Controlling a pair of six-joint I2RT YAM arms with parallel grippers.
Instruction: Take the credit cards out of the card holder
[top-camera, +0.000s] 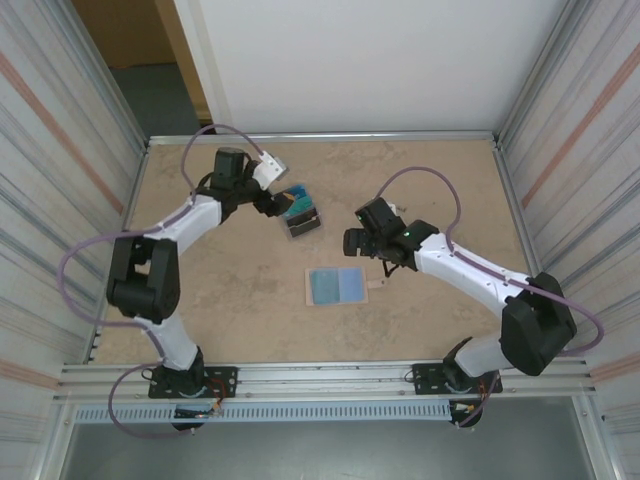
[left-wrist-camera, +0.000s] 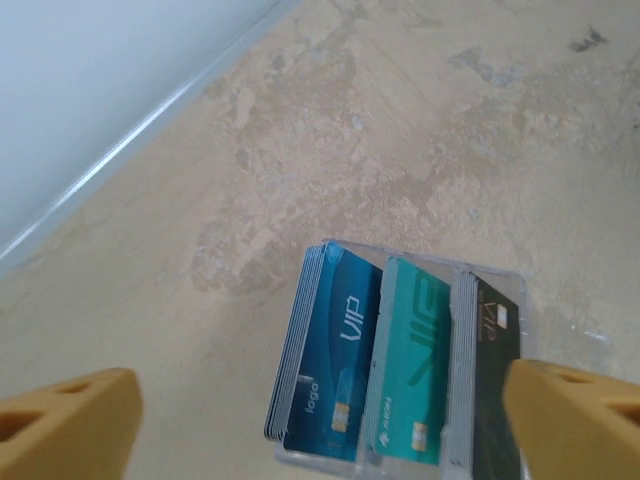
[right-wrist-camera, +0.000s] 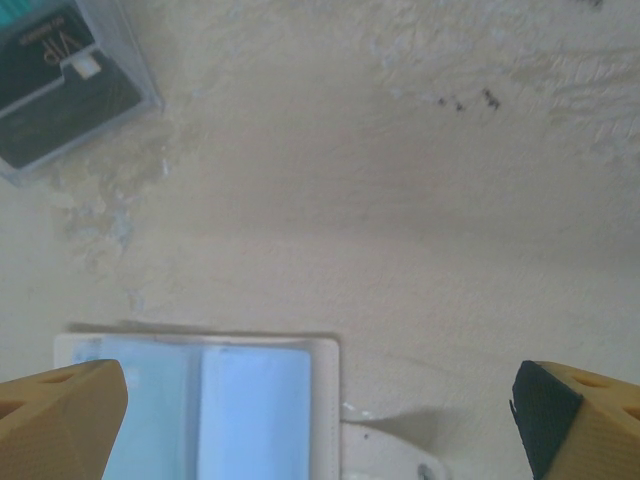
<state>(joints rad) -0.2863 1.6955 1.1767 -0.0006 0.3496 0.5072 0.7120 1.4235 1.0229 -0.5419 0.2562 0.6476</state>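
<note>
My left fingers (top-camera: 272, 203) are spread wide and grasp nothing. They hang well above the credit cards (left-wrist-camera: 340, 350), which stand in blue, teal and dark piles in a clear tray (left-wrist-camera: 420, 262) toward the far edge of the bench (top-camera: 450, 200), left of its middle. If I come down on a slant, a fingertip could clip a pile and fan it out or shove the tray.

My right fingers (top-camera: 355, 240) are just as wide and empty above the card holder (right-wrist-camera: 200, 410), which lies open mid-bench. I cannot tell whether its glossy pockets hide another card. A flat card there might slip my pinch, or the light holder could slide or lift with it.
</note>
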